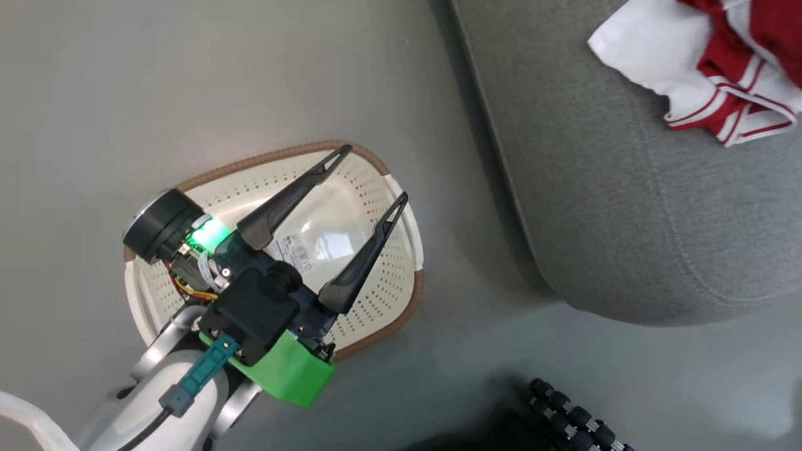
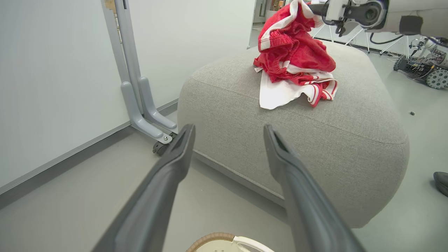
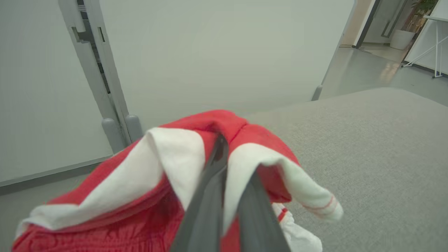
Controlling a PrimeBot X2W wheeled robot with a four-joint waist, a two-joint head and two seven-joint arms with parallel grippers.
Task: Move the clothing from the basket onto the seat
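The cream-white basket [image 1: 382,275] with a brown rim stands on the floor, holding nothing but a label sticker on its bottom. My left gripper [image 1: 376,172] hovers over it, open and holding nothing; in the left wrist view its fingers [image 2: 175,164] point toward the seat [image 2: 315,140]. The red and white clothing [image 2: 297,52] lies heaped on the grey seat [image 1: 626,188], at the head view's top right [image 1: 720,69]. My right gripper [image 3: 221,143] is shut on a fold of the clothing [image 3: 175,157], lifting its top above the seat [image 3: 367,140].
A grey metal stand on a caster [image 2: 140,91] stands against the white wall left of the seat. A black ribbed part [image 1: 576,416] lies on the floor near the basket. A shoe [image 2: 441,182] and a wheeled machine [image 2: 427,66] are beyond the seat.
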